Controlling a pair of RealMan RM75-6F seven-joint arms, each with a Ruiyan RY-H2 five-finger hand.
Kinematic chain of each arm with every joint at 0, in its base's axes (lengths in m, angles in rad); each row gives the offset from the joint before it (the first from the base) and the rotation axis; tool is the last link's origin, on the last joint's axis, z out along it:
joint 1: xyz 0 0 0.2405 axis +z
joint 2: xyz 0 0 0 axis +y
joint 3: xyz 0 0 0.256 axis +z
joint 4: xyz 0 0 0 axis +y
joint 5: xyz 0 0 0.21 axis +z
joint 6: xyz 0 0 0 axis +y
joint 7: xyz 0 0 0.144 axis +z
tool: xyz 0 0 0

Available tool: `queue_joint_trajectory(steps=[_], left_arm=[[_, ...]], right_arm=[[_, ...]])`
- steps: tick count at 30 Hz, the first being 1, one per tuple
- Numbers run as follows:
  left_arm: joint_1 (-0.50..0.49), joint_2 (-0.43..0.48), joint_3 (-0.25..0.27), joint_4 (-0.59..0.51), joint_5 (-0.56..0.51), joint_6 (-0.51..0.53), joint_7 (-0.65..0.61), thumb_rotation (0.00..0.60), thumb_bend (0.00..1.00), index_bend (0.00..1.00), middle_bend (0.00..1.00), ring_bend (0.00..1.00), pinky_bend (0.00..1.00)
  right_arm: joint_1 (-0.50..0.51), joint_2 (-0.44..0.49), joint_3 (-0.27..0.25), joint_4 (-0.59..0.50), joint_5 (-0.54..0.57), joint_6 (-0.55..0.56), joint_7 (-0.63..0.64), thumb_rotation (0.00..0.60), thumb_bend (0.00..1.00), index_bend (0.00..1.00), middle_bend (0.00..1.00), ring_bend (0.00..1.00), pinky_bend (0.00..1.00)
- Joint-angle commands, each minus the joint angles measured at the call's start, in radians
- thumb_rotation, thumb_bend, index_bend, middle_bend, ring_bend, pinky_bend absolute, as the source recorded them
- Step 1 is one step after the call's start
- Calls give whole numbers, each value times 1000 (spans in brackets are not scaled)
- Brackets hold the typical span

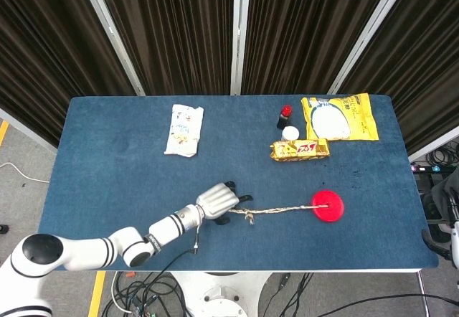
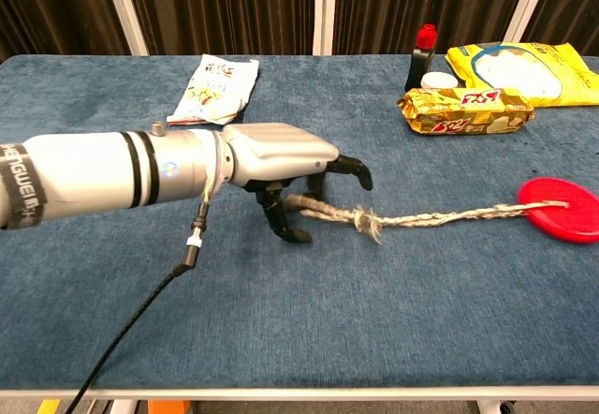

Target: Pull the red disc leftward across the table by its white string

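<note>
One left hand (image 2: 276, 156) gripping white string (image 2: 440, 215) — red disc (image 2: 560, 209) far to fingers' right.

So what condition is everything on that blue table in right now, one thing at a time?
left hand: fingers curled over the string's end, holding it
white string: stretched nearly straight from hand to disc, knot near the hand
red disc: lying flat, string attached
red-capped bottle: upright, cap on
yellow snack bar: flat, looks sealed
yellow bag: flat
white packet: flat, crumpled
white round container: beside the bottle
</note>
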Motion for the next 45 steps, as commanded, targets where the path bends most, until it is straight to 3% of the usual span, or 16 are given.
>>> queue_joint_trajectory(steps=[1, 4, 8, 11, 18, 27, 35, 42, 45], left_arm=[[16, 15, 10, -13, -9, 24, 19, 600, 289, 240, 883, 541, 279], [38, 27, 13, -22, -18, 66, 48, 600, 325, 349, 916, 614, 407], [89, 57, 23, -42, -27, 154, 101, 600, 354, 607, 957, 695, 610], [139, 115, 32, -82, -48, 215, 134, 600, 354, 725, 961, 715, 649], [298, 313, 32, -171, -100, 408, 112, 600, 354, 741, 954, 715, 646], [490, 486, 19, -84, -169, 584, -14, 600, 366, 745, 929, 689, 662], [543, 511, 9, 13, -182, 612, -11, 600, 365, 754, 928, 686, 657], [556, 470, -61, 88, -279, 657, 136, 600, 360, 773, 927, 686, 655], [555, 466, -71, 70, -284, 651, 144, 600, 357, 777, 927, 686, 649]], right_arm=[[1, 0, 0, -2, -1, 0, -3, 600, 216, 0, 0, 0, 0], [2, 1, 0, -7, -3, 1, -8, 600, 216, 0, 0, 0, 0], [3, 4, 0, -14, -5, 0, -14, 600, 216, 0, 0, 0, 0], [4, 6, 0, -21, -8, 0, -22, 600, 216, 0, 0, 0, 0], [14, 5, -3, -44, -15, -9, -51, 600, 216, 0, 0, 0, 0], [24, 7, -2, -82, -25, -6, -100, 600, 216, 0, 0, 0, 0], [27, 9, -6, -109, -32, 0, -138, 600, 217, 0, 0, 0, 0], [27, 6, -7, -105, -20, -8, -136, 600, 216, 0, 0, 0, 0], [28, 3, -7, -98, -17, -13, -131, 600, 216, 0, 0, 0, 0]])
